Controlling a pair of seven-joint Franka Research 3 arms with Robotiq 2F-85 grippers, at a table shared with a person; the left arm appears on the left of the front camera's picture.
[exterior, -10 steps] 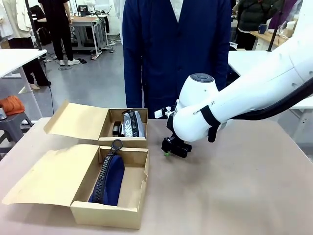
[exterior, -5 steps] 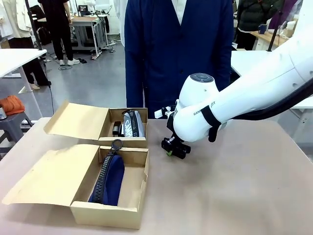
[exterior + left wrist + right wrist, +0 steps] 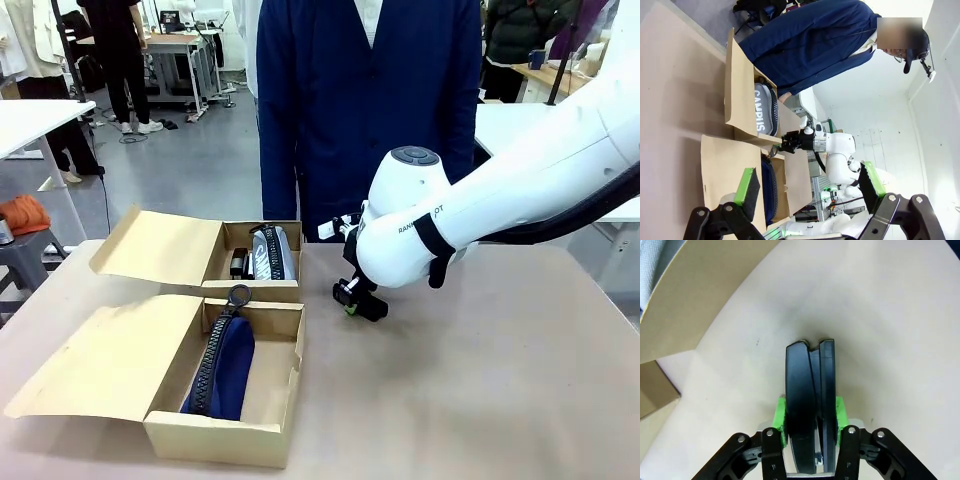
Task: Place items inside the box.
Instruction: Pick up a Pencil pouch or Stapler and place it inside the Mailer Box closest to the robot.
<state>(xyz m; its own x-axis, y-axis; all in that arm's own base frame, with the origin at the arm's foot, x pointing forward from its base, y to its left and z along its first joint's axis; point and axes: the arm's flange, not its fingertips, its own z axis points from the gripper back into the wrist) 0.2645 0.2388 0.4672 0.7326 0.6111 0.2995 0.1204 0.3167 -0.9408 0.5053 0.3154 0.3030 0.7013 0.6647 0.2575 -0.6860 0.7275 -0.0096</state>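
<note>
My right gripper (image 3: 810, 412) is shut on a black stapler (image 3: 810, 390), its green pads pressing both sides, just over the tan table (image 3: 480, 380). In the front view that gripper (image 3: 358, 302) hangs low right of the two boxes. The box (image 3: 285, 385), the larger near one, stands open with a navy zip pouch (image 3: 225, 368) inside. My left gripper (image 3: 807, 187) is open with nothing between its fingers, looking across the table at both boxes.
A smaller cardboard box (image 3: 228, 285) behind it holds a pouch lettered "CAMPUS" (image 3: 268, 252). Both flap lids (image 3: 95, 362) lie open to the left. A person in a navy coat (image 3: 365, 100) stands at the far edge.
The right gripper's jaws have closed onto the stapler and it has stayed low over the table. Boxes and pouches have not moved.
</note>
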